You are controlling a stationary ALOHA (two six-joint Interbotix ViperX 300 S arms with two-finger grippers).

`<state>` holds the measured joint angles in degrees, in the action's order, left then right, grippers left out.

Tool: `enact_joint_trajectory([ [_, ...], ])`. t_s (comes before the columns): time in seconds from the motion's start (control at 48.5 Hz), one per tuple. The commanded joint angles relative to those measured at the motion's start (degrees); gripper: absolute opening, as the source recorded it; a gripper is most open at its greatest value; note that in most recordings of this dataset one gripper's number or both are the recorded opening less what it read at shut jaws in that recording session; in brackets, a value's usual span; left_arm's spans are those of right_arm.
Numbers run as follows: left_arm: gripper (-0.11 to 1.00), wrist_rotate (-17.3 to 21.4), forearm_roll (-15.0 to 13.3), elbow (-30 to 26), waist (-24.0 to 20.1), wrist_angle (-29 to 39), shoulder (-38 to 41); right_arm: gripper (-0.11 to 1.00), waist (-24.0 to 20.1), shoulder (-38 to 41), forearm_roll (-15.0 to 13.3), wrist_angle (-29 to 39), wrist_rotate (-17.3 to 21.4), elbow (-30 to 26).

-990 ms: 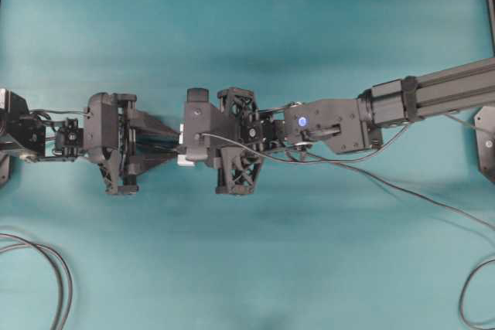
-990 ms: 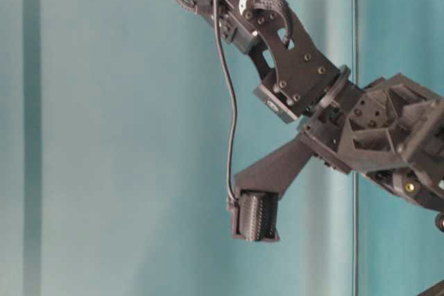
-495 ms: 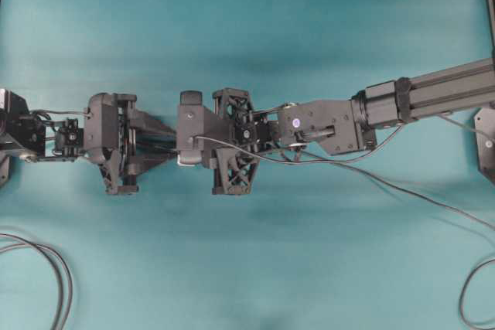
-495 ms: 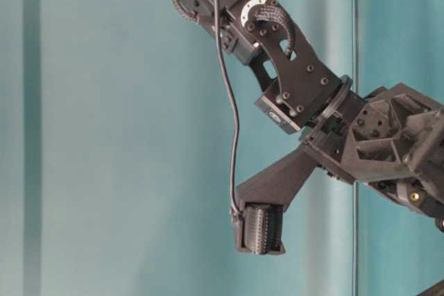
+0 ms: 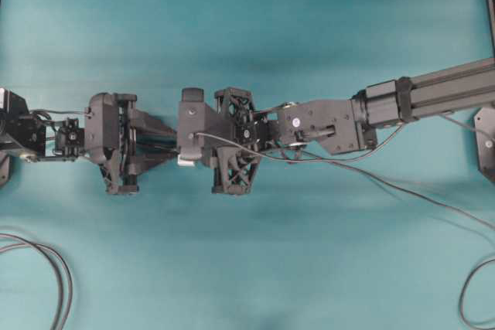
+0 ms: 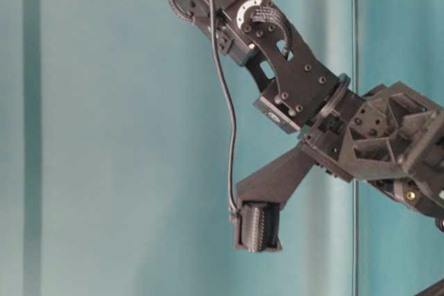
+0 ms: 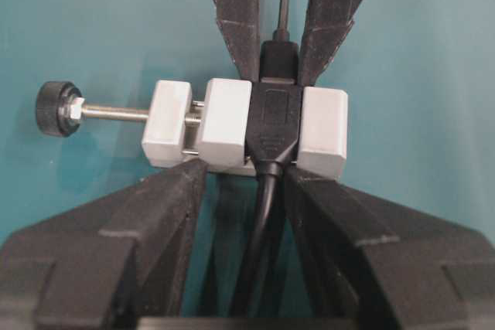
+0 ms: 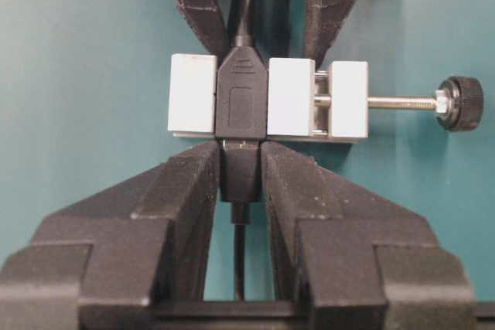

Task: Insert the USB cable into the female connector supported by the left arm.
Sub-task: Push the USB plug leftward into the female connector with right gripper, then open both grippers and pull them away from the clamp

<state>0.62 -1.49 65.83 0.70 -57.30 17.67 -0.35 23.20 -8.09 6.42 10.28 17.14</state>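
The female connector [image 7: 274, 121] is a black socket clamped in a white bracket [image 7: 224, 121] with a black-knobbed screw [image 7: 52, 108]. My left gripper [image 7: 247, 175] is shut on the bracket's underside. The connector also shows in the right wrist view [image 8: 241, 102]. My right gripper [image 8: 240, 152] is shut on the USB cable's black plug body [image 8: 240, 171]. The plug sits in the connector, with only a thin sliver of metal showing. From overhead the grippers meet tip to tip, left [image 5: 158, 148] and right [image 5: 203, 143], with a bit of bracket [image 5: 185, 161] visible.
The USB cable [image 5: 402, 188] trails right over the teal table. More cables loop at the lower left [image 5: 54, 268] and lower right [image 5: 468, 291]. The table-level view shows only the right arm [image 6: 291, 81] and its hanging camera cable [image 6: 229, 136].
My right arm has moved left toward the left gripper, carrying the plug into the connector. Less of the white bracket shows from overhead. The left arm has held still.
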Motion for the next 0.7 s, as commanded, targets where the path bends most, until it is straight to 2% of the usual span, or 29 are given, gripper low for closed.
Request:
enact_joint_trajectory([
  [0.0, 0.59, 0.79, 0.26, -2.55, 1.41, 0.09, -1.49, 0.22, 0.18, -3.87, -0.18, -0.09, 0.09, -0.18],
  [0.062, 0.59, 0.79, 0.26, -2.46, 1.49, 0.62, -1.93, 0.25, 0.18, -4.13, -0.18, -0.09, 0.18, 0.00],
  [0.144, 0.59, 0.70, 0.26, -2.46, 1.58, 1.41, -2.64, 0.40, 0.09, -4.66, -0.18, 0.00, 0.35, 0.26],
  [0.227, 0.59, 0.70, 0.26, -2.02, 1.49, 2.29, -3.52, 0.50, -0.09, -5.89, -0.18, 0.00, 0.88, 0.97],
  [0.474, 0.59, 0.35, -0.44, 1.93, 1.49, 3.08, -7.03, 0.56, 0.18, -11.16, -0.18, 0.00, 2.64, 5.71],
  [0.681, 0.59, 0.26, -1.05, 7.03, 1.32, 4.22, -11.87, 0.75, 0.53, -17.23, -0.18, -0.09, 5.01, 13.10],
])
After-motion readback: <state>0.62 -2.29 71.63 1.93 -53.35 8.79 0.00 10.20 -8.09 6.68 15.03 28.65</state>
